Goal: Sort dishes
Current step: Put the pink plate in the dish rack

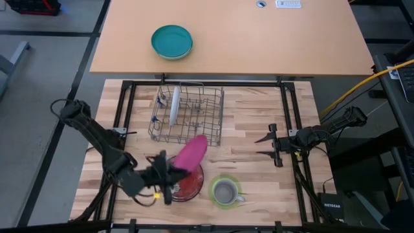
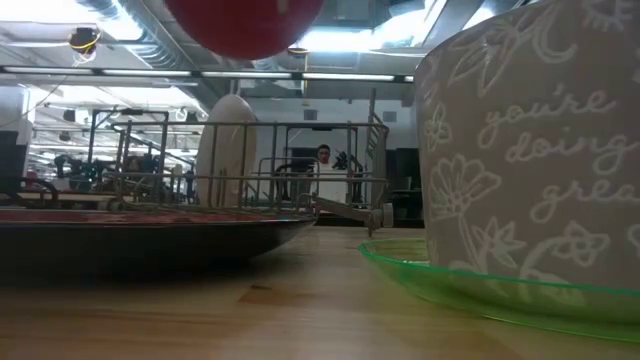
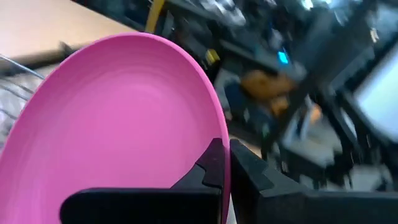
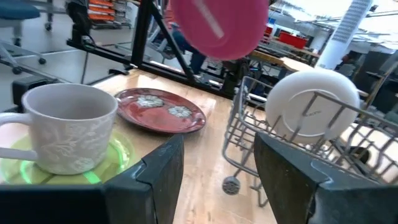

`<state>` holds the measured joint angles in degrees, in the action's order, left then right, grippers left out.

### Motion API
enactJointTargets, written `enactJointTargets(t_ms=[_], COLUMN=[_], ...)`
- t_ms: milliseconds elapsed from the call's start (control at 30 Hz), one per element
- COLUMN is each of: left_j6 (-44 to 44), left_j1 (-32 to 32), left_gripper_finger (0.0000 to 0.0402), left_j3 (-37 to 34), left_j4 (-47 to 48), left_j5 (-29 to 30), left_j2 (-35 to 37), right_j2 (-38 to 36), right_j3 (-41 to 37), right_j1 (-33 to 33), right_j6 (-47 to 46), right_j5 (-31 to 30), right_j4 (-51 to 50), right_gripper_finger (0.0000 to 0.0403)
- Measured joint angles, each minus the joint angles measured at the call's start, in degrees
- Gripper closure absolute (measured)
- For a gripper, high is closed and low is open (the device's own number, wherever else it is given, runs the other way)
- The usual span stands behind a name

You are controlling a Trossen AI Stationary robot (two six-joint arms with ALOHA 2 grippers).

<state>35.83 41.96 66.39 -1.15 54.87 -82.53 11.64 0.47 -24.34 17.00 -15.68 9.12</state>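
Left claw [image 1: 169, 173] clenched on magenta plate [image 1: 191, 153] rim; right claw [image 1: 268, 145] released, apart.

From above I get even, bright overhead light, soft shadows on the table [image 1: 259, 129]. Low view: ceiling lights glare white at the top; near mug [image 2: 530, 150] and green saucer [image 2: 470, 290] loom soft, out of focus. Left wrist view: room behind the magenta plate [image 3: 118, 118] is smeared with blur. Right wrist view stays fairly crisp
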Motion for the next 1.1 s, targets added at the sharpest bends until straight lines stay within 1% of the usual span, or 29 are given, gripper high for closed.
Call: enactJointTargets(t_ms=[100,300,467,667,833,933,1100], left_j6=[2.06,7.34,12.03,15.94,15.78,14.98,15.35], left_j1=[-2.12,-8.68,-15.55,-24.24,-31.40,-35.46,-39.82], left_gripper_finger=[0.0401,0.0401,0.0401,0.0401,0.0401,0.0401,0.0401], left_j3=[0.00,-1.95,-5.04,-8.99,-13.25,-16.06,-19.91], left_j4=[0.31,0.27,0.43,0.04,-8.87,-16.75,-22.63], left_j5=[2.41,2.13,-1.83,-7.42,-14.11,-18.32,-20.07], left_j2=[1.96,3.99,4.20,4.22,4.25,4.27,4.76], right_j2=[0.00,0.00,0.00,-0.01,0.00,0.00,0.00], right_j3=[0.00,0.00,-0.01,0.00,-0.01,0.00,-0.01], right_j1=[0.00,0.00,0.00,0.00,0.00,0.00,0.00], right_j6=[0.12,1.37,4.40,4.59,4.58,4.58,4.58], right_j5=[-2.43,-7.28,-9.56,-10.73,-10.73,-10.73,-10.71], right_j4=[0.13,0.20,0.23,0.22,0.22,0.20,0.18], right_gripper_finger=[0.0205,0.0205,0.0205,0.0205,0.0205,0.0205,0.0205])
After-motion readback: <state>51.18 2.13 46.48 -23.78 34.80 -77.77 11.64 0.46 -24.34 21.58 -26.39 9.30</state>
